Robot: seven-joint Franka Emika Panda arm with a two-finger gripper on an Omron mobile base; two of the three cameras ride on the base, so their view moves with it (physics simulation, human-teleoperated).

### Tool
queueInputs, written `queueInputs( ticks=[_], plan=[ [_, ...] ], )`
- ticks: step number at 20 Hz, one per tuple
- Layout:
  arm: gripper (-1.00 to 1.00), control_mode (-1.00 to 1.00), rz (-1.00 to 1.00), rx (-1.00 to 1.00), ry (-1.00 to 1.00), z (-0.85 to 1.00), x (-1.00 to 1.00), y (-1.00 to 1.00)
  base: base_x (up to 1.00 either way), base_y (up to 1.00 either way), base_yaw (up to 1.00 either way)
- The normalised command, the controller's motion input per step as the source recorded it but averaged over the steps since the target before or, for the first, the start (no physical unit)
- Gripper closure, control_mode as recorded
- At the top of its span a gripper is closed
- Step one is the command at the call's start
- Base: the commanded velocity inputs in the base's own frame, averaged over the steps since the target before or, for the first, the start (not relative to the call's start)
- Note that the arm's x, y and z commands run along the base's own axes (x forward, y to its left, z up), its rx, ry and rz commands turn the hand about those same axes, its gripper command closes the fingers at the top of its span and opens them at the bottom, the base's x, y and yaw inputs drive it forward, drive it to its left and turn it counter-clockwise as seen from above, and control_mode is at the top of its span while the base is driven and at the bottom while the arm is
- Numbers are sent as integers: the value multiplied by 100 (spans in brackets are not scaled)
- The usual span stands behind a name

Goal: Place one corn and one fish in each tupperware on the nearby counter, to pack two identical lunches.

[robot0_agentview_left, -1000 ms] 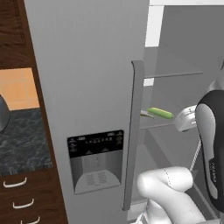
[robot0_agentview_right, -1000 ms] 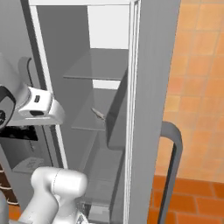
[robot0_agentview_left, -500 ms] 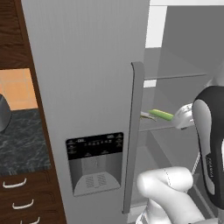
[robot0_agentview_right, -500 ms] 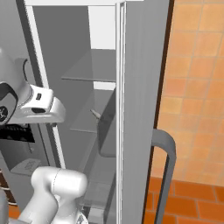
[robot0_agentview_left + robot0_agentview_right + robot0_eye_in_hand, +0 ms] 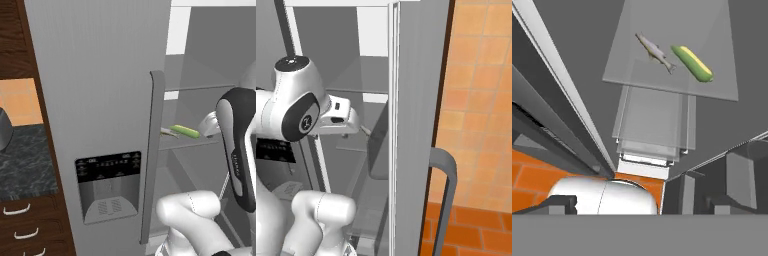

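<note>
I see the husked corn [image 5: 692,63] and pale fish [image 5: 656,51] side by side upper centre on a glass fridge shelf [image 5: 662,75], my pincer's opening impossible to tell.

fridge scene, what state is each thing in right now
fridge door: shut on the dispenser side
fridge compartment: open
corn: lying flat on the glass shelf, ungrasped
fish: lying flat beside the corn, apart from it
drawers: shut
</note>
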Motion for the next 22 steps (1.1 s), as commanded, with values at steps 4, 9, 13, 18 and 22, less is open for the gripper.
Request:
queueInputs(
  ticks=[4, 9, 13, 18, 22],
  plan=[
    [-100, -100, 11, 0, 0, -40, 34, -14, 0, 0, 0],
    [-100, -100, 12, 0, 0, -48, 58, -37, 0, 0, 0],
    [-100, -100, 8, 0, -9, -49, 53, -39, 0, 0, 0],
    [-100, -100, 6, 0, -5, -27, 69, -51, 0, 0, 0],
    [-100, -100, 4, 0, 0, -25, 85, -32, 0, 0, 0]
  ],
)
